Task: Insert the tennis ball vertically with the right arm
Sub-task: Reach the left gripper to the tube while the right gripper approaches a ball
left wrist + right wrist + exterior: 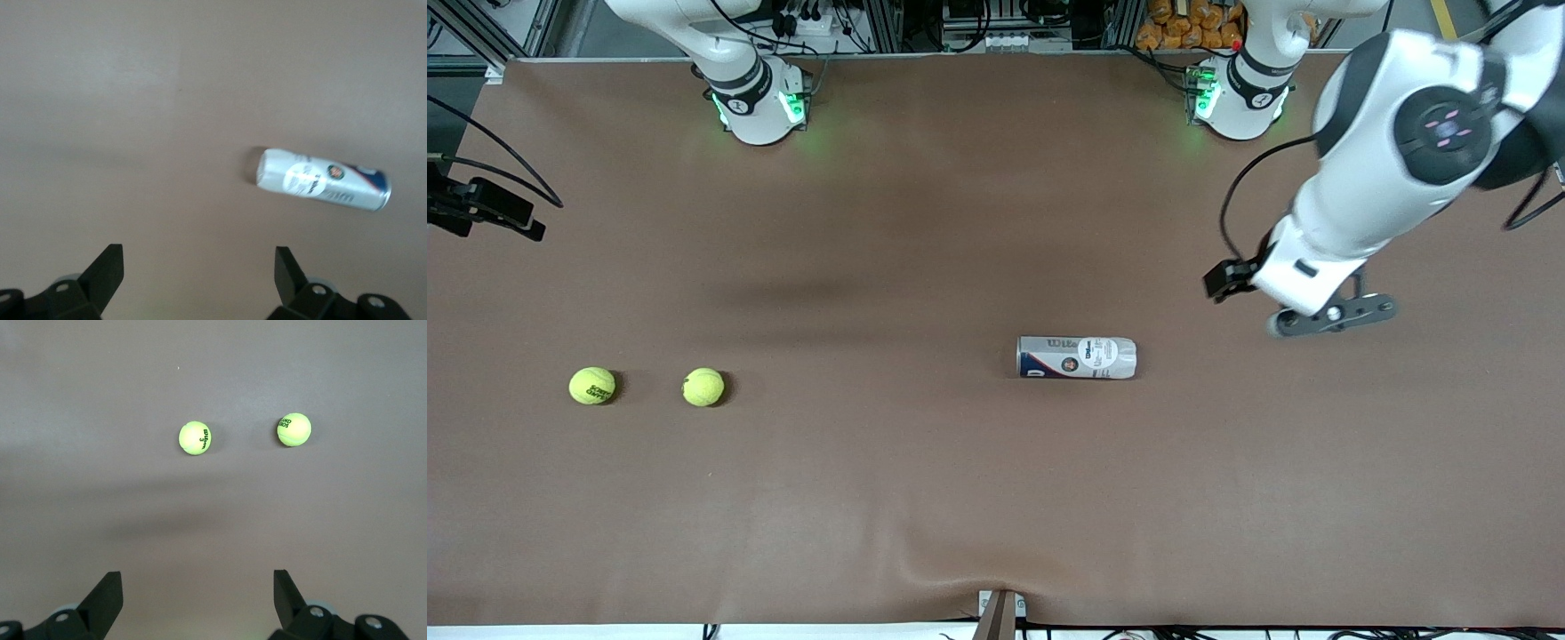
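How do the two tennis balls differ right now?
The ball toward the right arm's end lies farther from the can; the other ball lies closer to it. In the right wrist view, one ball shows a Wilson 3 mark, the other different black lettering. Both are yellow-green, same size, resting apart on the table, untouched.

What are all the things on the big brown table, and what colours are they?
tennis balls: two, yellow-green, side by side toward the right arm's end of the table, one closer to that end than the other.
tennis ball can: one, white and blue, lying on its side, nearer the left arm's end.
table: one, brown.
left tool: open, over bare table beside the can.
right tool: open, above the table near the balls.
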Available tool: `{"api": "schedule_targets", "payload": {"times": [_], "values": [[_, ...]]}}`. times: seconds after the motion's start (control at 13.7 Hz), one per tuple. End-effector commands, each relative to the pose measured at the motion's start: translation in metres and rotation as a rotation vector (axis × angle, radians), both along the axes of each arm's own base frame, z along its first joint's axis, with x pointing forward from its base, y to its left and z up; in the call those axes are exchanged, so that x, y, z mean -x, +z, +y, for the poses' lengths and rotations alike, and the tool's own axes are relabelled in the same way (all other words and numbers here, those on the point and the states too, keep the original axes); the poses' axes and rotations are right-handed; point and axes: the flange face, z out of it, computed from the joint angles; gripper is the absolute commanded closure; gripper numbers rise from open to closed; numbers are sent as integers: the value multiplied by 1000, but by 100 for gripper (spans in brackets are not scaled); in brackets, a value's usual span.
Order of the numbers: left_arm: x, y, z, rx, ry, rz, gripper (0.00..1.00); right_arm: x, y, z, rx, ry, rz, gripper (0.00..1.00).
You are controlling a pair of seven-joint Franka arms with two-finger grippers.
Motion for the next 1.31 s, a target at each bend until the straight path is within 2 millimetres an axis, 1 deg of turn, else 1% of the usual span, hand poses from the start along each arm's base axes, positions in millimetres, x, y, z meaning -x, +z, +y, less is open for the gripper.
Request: {"api": "schedule_targets", "payload": {"times": [0.0,0.07,0.15,0.22,0.44,0.58,0.73,0.87,0.95,1.02,1.09,1.24], "values": [[-5,-4,-25,-4,31,-18,0,-3,-6,0,-9,7,-13,0],[-3,-8,-33,-25,2,-22,0,-8,-12,0,-6,6,-14,0],[-4,-19,-38,-44,-28,-14,0,-13,-19,1,-3,6,-13,0],[-6,-28,-48,-36,-81,-11,0,-22,-28,2,2,6,-14,0],[-12,-55,-90,-10,-269,-25,0,-47,-54,4,20,6,-40,0],[-11,-75,-120,11,-462,-47,0,-63,-76,4,31,3,-47,0],[-14,-93,-138,33,-626,-78,0,-77,-106,-1,42,-2,-35,0],[-16,-119,-156,49,-783,-103,0,-93,-147,0,53,-1,-4,0],[-14,-134,-168,54,-875,-110,0,-99,-166,1,59,1,8,0],[-15,-144,-181,61,-962,-121,0,-103,-181,3,61,5,25,0],[-15,-154,-191,64,-1043,-115,0,-107,-198,5,47,-2,41,0],[-6,-175,-207,64,-1221,-92,0,-117,-236,9,-1,-29,52,0]]}}
